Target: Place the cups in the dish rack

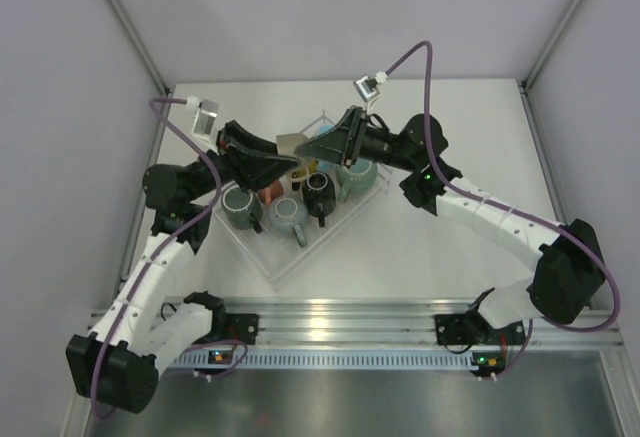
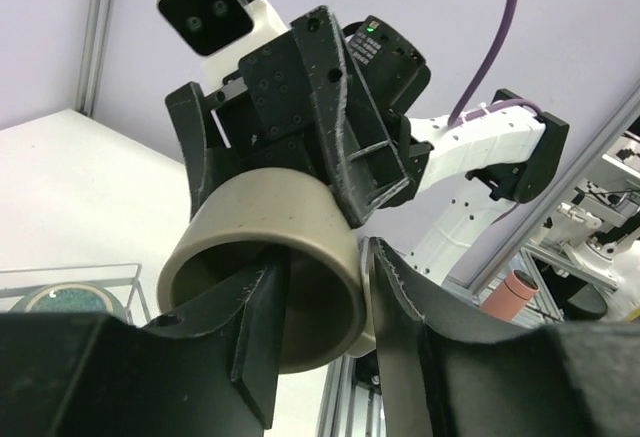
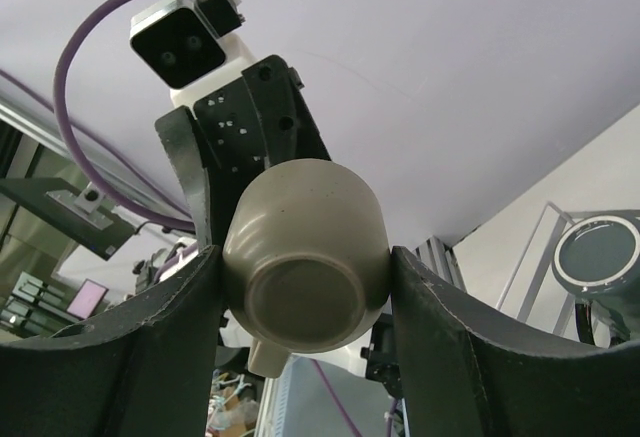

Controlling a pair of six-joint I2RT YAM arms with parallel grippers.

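A small olive mug (image 1: 289, 142) hung in the air over the far part of the clear dish rack (image 1: 338, 234), which sat at an angle near the middle of the counter (image 1: 460, 127). The right end effector (image 3: 303, 257) was clamped on the mug's sides, its base facing that wrist camera. The left end effector (image 2: 325, 257) stood apart, one finger inside the mug and one outside its wall. Several other mugs sat in the rack, among them a light blue one (image 1: 290, 215) and a black one (image 1: 318, 185).
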